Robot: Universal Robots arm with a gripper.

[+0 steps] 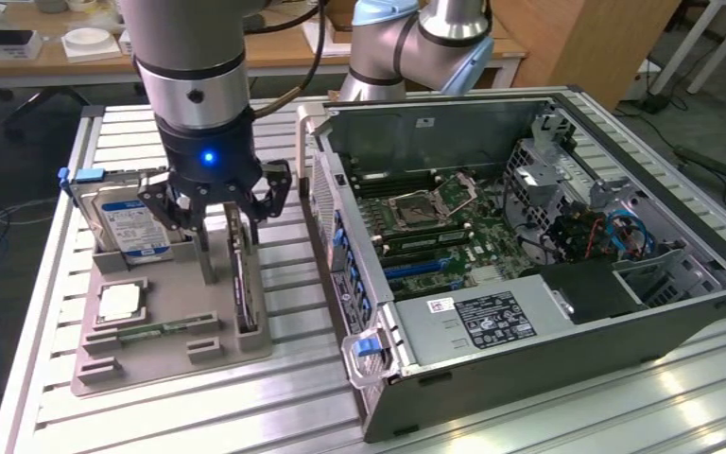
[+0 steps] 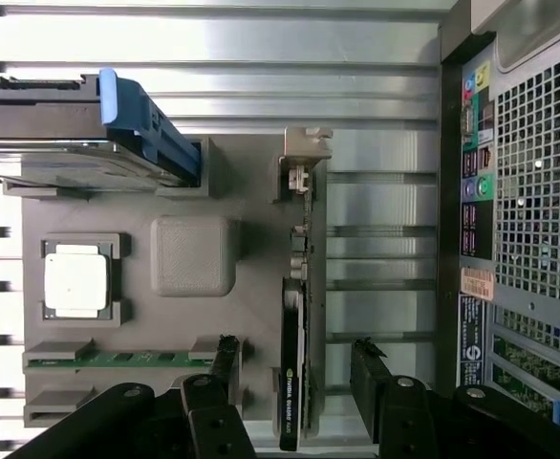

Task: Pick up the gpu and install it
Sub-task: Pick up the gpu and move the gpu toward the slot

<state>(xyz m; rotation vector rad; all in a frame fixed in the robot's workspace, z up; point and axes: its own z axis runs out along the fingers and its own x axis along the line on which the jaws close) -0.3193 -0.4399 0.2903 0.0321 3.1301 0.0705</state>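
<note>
- Gpu (image 1: 243, 276) (image 2: 290, 368): stands on its long edge in the outer slot of the grey tray (image 1: 162, 366) (image 2: 253, 196), on the tray side nearest the computer case (image 1: 527, 284) (image 2: 524, 191). Silvery bracket end at the tray's far corner.
- Gripper (image 1: 224, 216) (image 2: 295, 352): hangs right above the tray, jaws spread wide and released, one finger either side of the card; gap visible on both sides, nothing grasped.
- Hard drive (image 1: 129, 222) (image 2: 60, 143): upright at the tray's back end, blue handle on top.
- Processor chip (image 1: 121, 303) (image 2: 76, 282): flat in a tray pocket.
- Green memory strip (image 1: 162, 329) (image 2: 118, 360): lies near the tray's front.
- Case: open-sided, just beside the tray, on the slatted table (image 1: 300, 407) (image 2: 213, 38).
</note>
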